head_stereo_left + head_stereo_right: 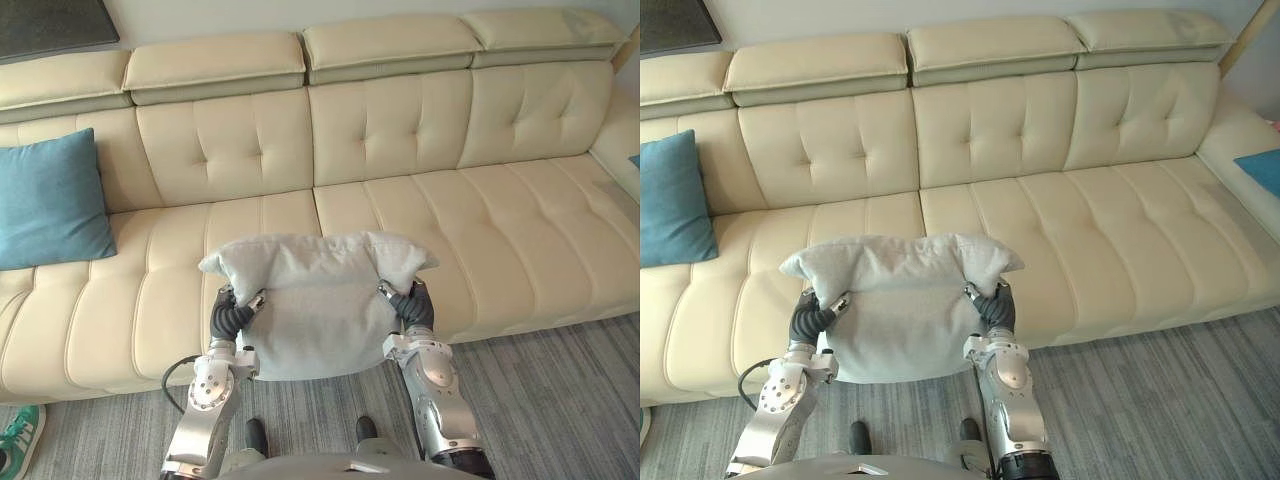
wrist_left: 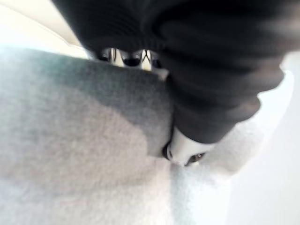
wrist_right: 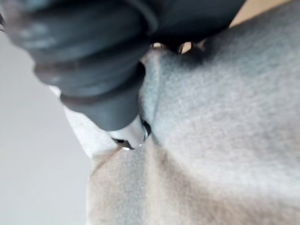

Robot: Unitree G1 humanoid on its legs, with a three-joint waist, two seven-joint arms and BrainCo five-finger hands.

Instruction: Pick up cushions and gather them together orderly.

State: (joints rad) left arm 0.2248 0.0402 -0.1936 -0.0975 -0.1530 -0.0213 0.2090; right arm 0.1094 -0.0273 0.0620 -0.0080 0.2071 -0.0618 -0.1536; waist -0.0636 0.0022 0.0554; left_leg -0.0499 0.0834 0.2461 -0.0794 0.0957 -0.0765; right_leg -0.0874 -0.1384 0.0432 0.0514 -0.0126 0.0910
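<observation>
Grey cushion (image 1: 318,300) is held clear of the seat, in front of the cream sofa (image 1: 480,210), its top bulging above the grips. Left hand (image 1: 232,316) and right hand (image 1: 413,306) each pinch one side. Thumb presses the near face, fingers curl behind — probably so the soft filling hangs level rather than folding. Teal cushion (image 1: 50,200) leans upright at the sofa's left end, well apart — likely the gathering spot, so a leftward carry seems next.

R hand (image 3: 101,79) w/ thumb pinching grey cushion (image 3: 225,136)
</observation>
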